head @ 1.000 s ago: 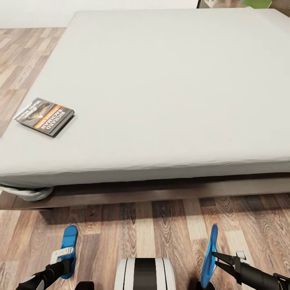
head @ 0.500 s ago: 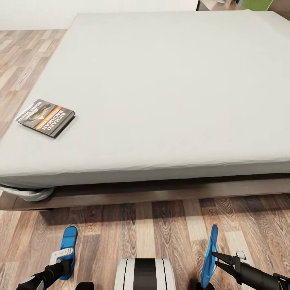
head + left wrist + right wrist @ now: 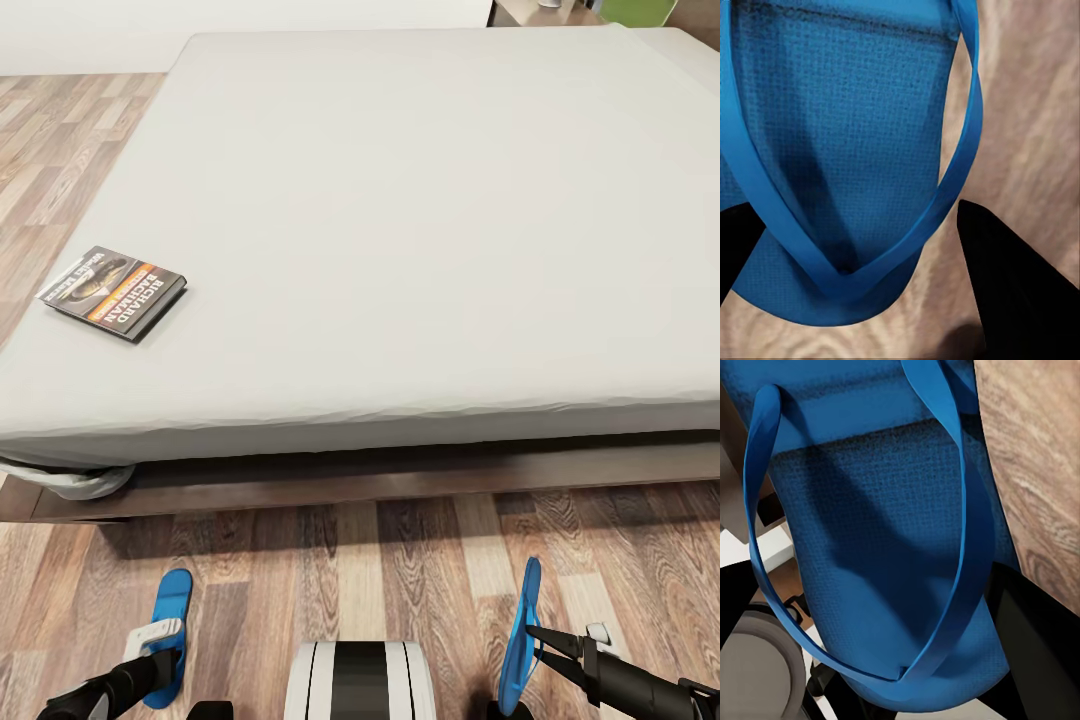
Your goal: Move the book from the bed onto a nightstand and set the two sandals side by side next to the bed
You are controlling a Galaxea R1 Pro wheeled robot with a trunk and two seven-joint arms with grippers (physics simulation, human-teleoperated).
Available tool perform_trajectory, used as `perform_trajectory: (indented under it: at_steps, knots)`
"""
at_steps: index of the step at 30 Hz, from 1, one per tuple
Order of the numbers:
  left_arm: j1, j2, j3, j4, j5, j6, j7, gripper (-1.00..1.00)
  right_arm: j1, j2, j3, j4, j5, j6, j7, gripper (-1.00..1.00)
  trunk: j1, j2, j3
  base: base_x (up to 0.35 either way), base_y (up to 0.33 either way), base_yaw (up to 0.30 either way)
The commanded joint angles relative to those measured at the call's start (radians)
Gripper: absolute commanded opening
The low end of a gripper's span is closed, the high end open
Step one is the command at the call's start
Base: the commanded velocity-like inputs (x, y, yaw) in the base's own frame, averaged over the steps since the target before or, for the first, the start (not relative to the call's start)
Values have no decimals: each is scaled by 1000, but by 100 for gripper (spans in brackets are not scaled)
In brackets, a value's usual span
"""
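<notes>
Item one: the book (image 3: 112, 291), lying flat near the left edge of the bed (image 3: 400, 230). Item two: left sandal (image 3: 168, 628), which we see held off the floor (image 3: 400, 570), our left pincer (image 3: 150, 650) clamped on it. Item three: right sandal (image 3: 520, 635), standing on edge, gripped by our right pincer (image 3: 548, 645).

The large grey-mattressed dark-wood bed (image 3: 420, 200) runs off the head view's right edge. The bright-blue flip-flop (image 3: 168, 630) near the left arm is partly hidden by it.
</notes>
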Motion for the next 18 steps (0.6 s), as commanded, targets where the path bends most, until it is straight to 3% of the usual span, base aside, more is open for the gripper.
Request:
perform_trajectory:
  at_steps: [1, 18]
  knots:
    - [-1, 0, 5, -1, 9, 15, -4, -100, -1, 1, -5, -1, 11, 11, 7, -100, 0, 0, -1, 0, 0, 0]
    - [-1, 1, 5, -2, 9, 20, -2, -100, -1, 1, -5, -1, 11, 11, 7, -100, 0, 0, -4, 0, 0, 0]
